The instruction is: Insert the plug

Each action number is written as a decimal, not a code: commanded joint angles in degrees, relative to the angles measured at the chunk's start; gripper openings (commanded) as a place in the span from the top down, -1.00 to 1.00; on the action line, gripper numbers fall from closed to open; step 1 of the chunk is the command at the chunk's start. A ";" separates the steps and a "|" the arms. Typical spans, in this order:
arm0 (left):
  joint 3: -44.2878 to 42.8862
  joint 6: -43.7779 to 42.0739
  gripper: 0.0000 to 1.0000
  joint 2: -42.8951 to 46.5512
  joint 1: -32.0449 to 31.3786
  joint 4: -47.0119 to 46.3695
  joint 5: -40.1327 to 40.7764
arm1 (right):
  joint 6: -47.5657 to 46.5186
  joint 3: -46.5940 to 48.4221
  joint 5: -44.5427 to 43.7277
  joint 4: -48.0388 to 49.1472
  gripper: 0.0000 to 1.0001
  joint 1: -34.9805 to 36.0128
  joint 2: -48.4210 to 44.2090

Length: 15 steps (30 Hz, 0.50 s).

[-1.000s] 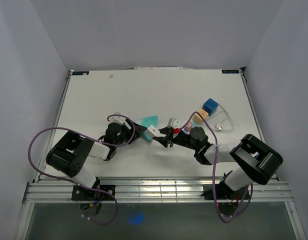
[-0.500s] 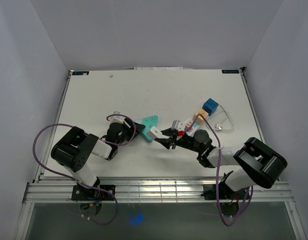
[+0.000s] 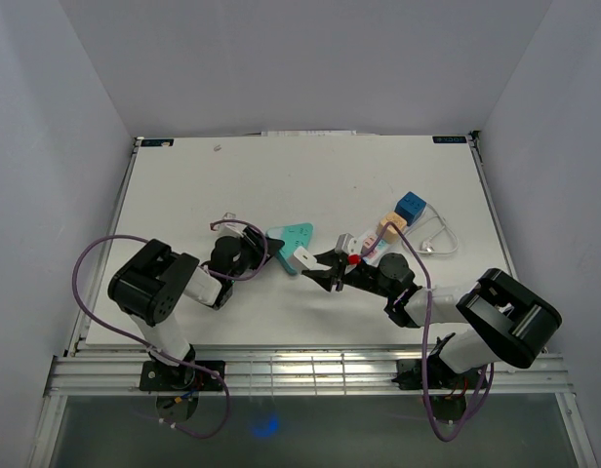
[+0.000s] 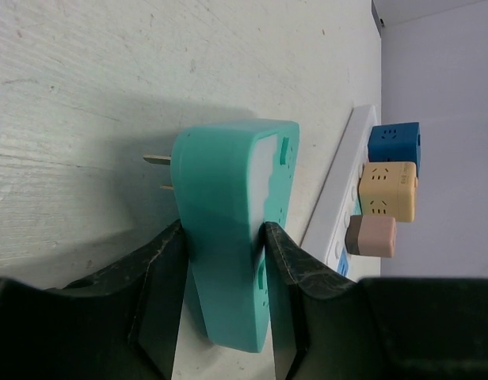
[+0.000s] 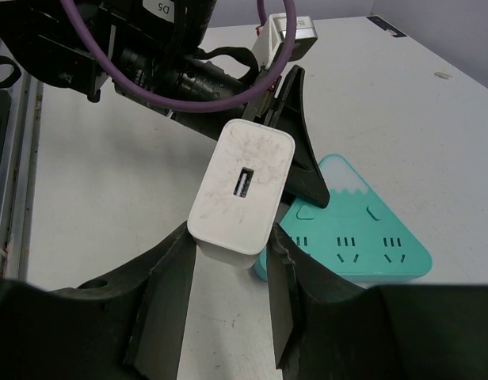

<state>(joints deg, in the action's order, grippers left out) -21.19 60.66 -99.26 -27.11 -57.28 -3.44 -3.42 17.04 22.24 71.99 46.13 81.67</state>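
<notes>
Plug (image 5: 242, 198), pinched by right gripper (image 5: 228, 247), hovers near teal socket (image 4: 228, 174) clamped in left gripper (image 4: 224, 231); aligning prongs likely comes next.

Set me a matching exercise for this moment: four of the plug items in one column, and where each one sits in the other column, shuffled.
Things:
1. teal adapter
2. white charger
3. blue cube
4. tan cube

Places:
A. on the power strip, between the blue cube and the pink cube
B. clamped in the right gripper
C. at the end of the row of cubes on the power strip
D. clamped in the left gripper, its prongs pointing away

Pairs: 1-D, 2-B, 3-C, 4-A
</notes>
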 commanded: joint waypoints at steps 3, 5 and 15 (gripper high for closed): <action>-3.41 -5.37 0.22 4.43 1.27 8.93 -6.03 | -3.17 0.19 -0.88 2.11 0.85 -0.16 -2.30; -5.26 -6.70 0.28 3.73 1.54 12.08 -10.78 | -3.69 0.28 -0.97 1.67 0.85 -0.25 -2.13; -6.41 -8.81 0.31 -1.11 6.63 17.89 -28.89 | -3.96 -1.04 -1.32 -0.18 0.85 -0.16 -3.44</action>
<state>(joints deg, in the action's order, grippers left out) -28.56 55.02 -99.57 -22.00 -45.71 -24.77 -6.42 16.78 21.54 68.97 46.13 80.25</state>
